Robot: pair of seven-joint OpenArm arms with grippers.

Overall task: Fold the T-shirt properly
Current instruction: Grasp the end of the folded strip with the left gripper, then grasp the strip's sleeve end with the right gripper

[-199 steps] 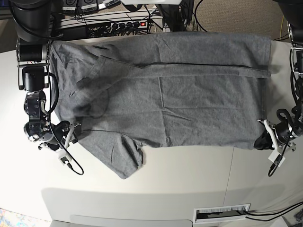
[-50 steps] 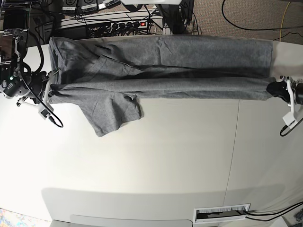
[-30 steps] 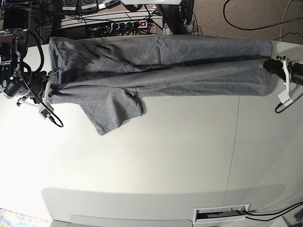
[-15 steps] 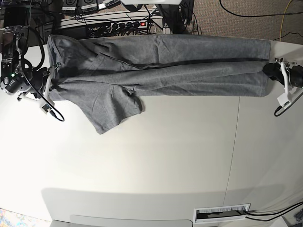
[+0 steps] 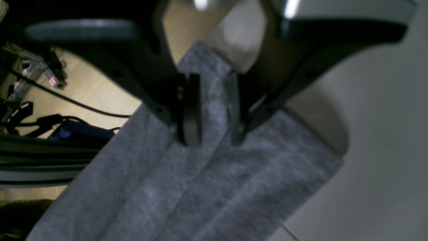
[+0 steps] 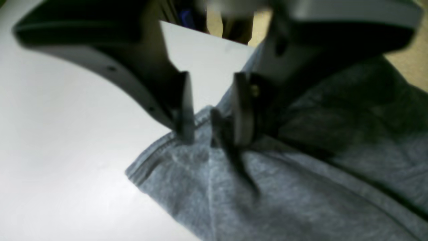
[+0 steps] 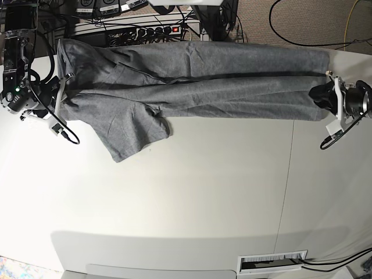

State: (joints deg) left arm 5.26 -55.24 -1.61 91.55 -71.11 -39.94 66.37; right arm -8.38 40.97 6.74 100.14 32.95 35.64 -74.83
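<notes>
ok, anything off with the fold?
Yes: one sleeve of the T-shirt sticks out askew from the folded band toward the near side, and the band is wrinkled, not flat.

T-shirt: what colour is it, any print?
Plain heather grey T-shirt, no print visible; base view shows it best.

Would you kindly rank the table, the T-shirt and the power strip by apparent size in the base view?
1. table
2. T-shirt
3. power strip, farther back and partly hidden, so its rank is less certain.
</notes>
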